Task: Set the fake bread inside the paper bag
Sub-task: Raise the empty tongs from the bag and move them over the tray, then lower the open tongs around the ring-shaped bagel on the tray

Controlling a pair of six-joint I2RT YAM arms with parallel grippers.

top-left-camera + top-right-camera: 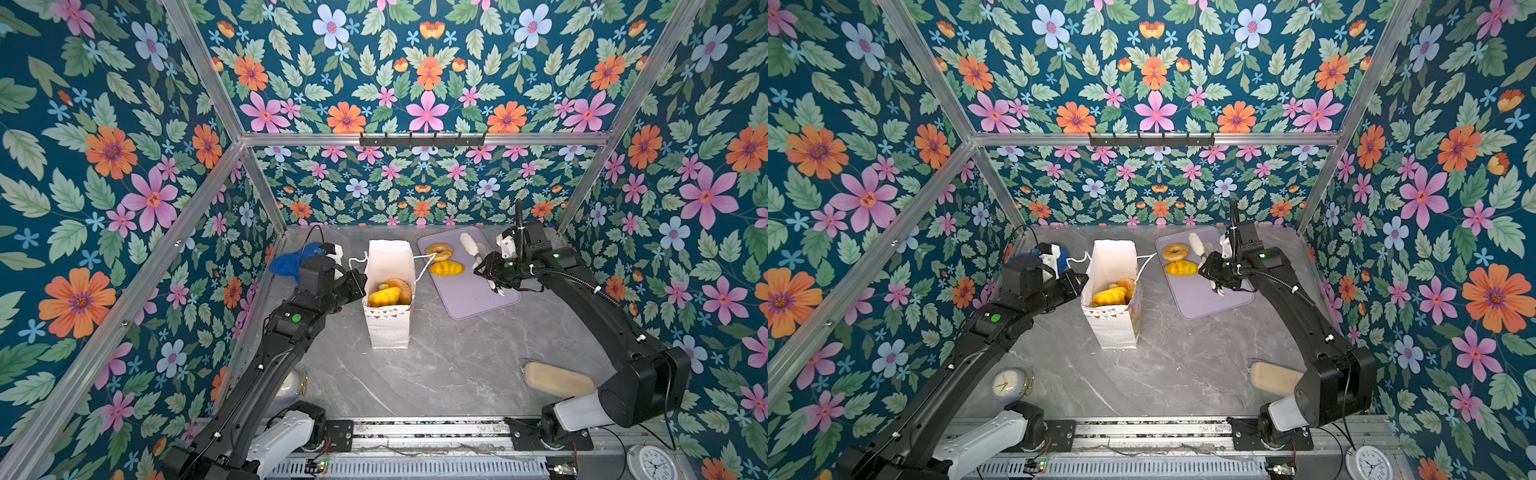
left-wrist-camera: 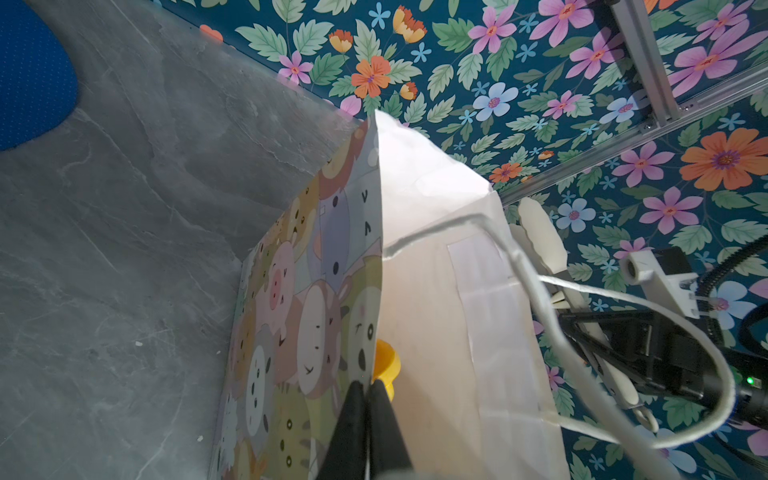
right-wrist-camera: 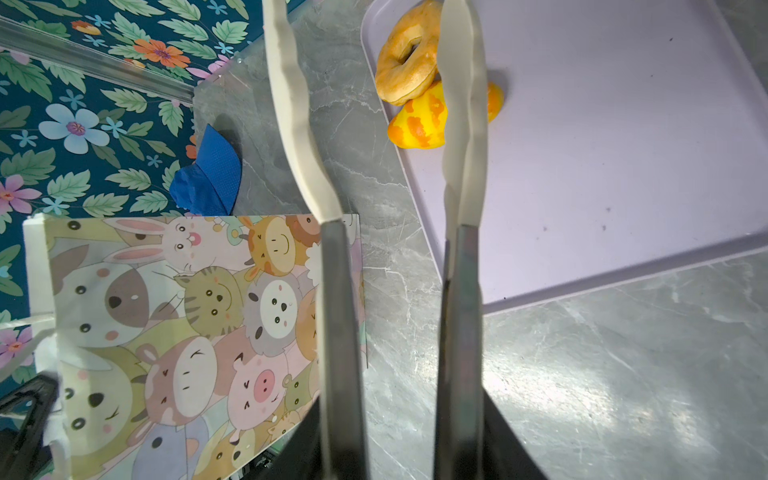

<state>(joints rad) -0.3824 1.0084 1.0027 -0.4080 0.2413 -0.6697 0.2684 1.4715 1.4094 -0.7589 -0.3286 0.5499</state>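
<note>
**Bag pinched at its rim, two breads on the tray**

The worktop (image 1: pixel 440 374) is grey, marble-like stone. It is closed in by walls (image 1: pixel 124 166) of dark blue flower paper and an aluminium frame (image 1: pixel 415 138). The bag (image 1: pixel 388 328) stands upright near the middle, with its mouth open. In both top views some bread (image 1: pixel 384 296) lies inside it. Just beside the bag, to the right, a lilac tray (image 1: pixel 473 299) carries a ring bagel (image 1: pixel 439 251) that touches a yellow loaf (image 1: pixel 446 268). A blue cloth (image 1: pixel 286 262) lies at the far left, and a beige oblong (image 1: pixel 557 378) lies near the right arm's base.

The left gripper (image 2: pixel 368 388) has its jaws fully closed on the bag's rim. The right gripper (image 1: pixel 487 270) hangs over the tray, its jaws clamped around tongs (image 3: pixel 462 266). The white tips of the tongs stand apart and hold nothing.

Only the wrist views show the cartoon animals printed on the bag's broad sides. The top views and the left wrist view look down into the bag. A small clock (image 1: pixel 1007 384) by the left arm shows plainly in a top view only.
</note>
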